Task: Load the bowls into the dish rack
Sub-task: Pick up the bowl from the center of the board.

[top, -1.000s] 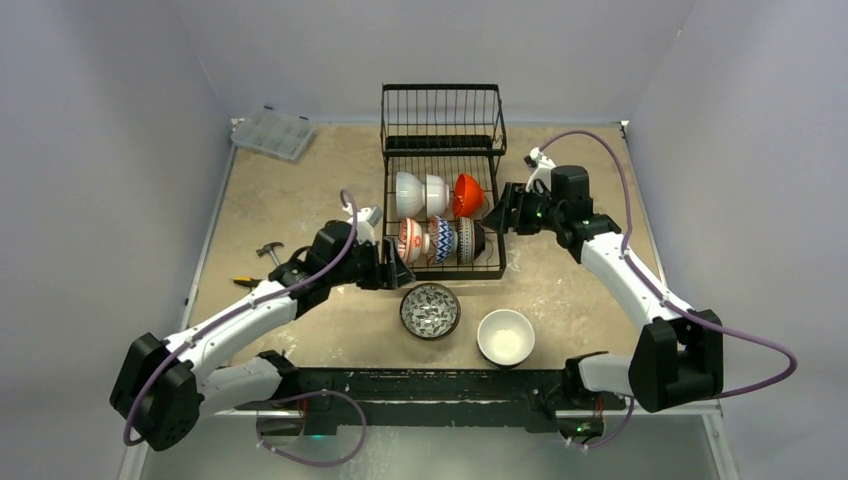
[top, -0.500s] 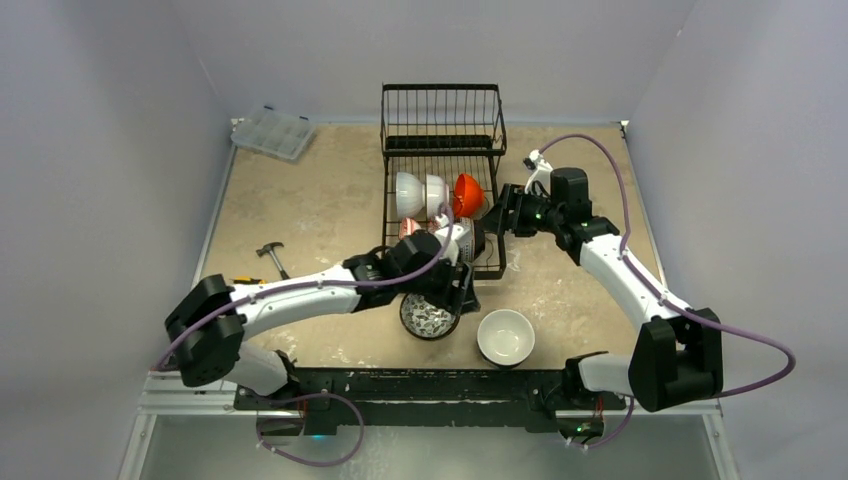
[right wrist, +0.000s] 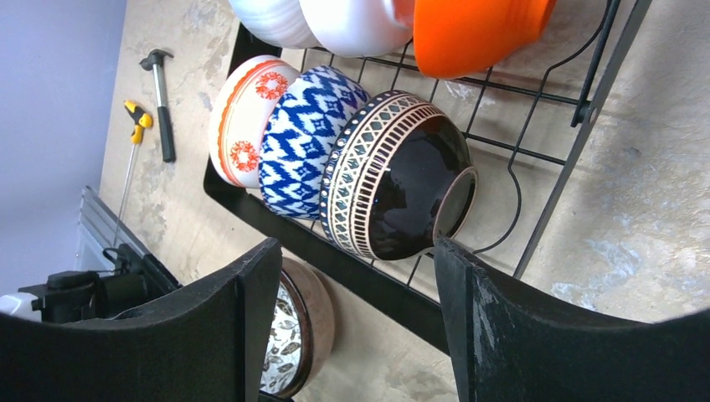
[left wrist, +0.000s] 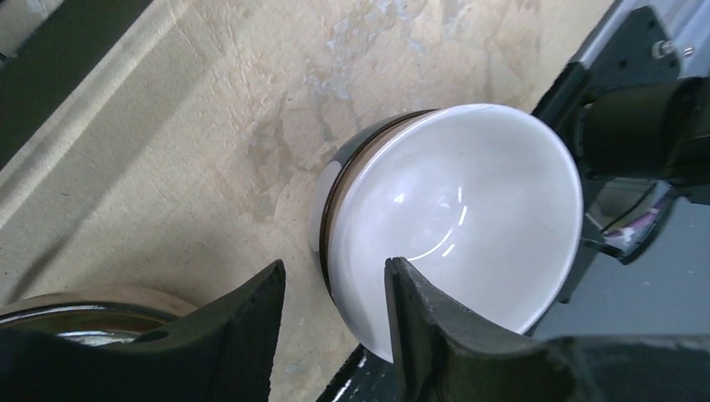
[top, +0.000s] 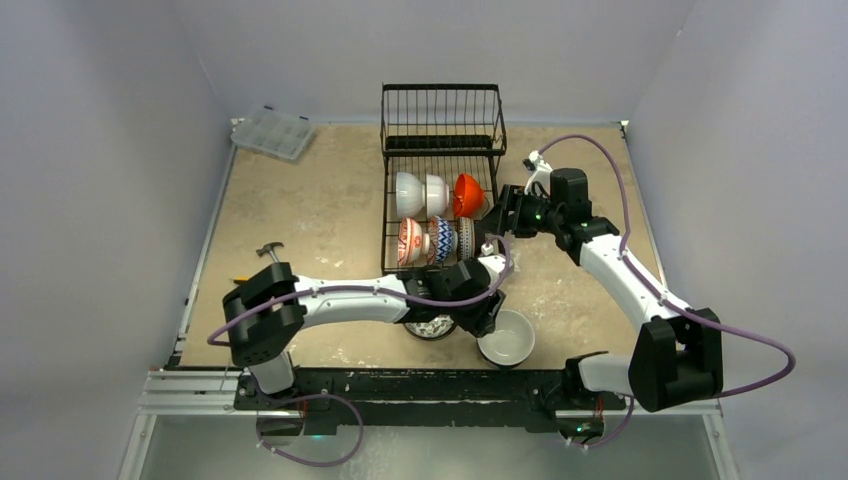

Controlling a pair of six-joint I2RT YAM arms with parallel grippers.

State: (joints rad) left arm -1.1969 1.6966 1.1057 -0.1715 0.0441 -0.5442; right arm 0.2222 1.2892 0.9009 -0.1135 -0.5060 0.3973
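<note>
Jaws of left gripper (left wrist: 335,280) parted astride white bowl (left wrist: 469,218) rim, unclamped; right gripper (right wrist: 353,251) spread, empty, beside dish rack (right wrist: 393,297).

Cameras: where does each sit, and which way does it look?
Top: above and behind, looking down at table, rack, left arm, right arm.
Left wrist: on left arm, facing white bowl; its fingers show.
Right wrist: on right arm, facing dark bowl in rack; its fingers show.
Shared: top and left wrist see white bowl.
</note>
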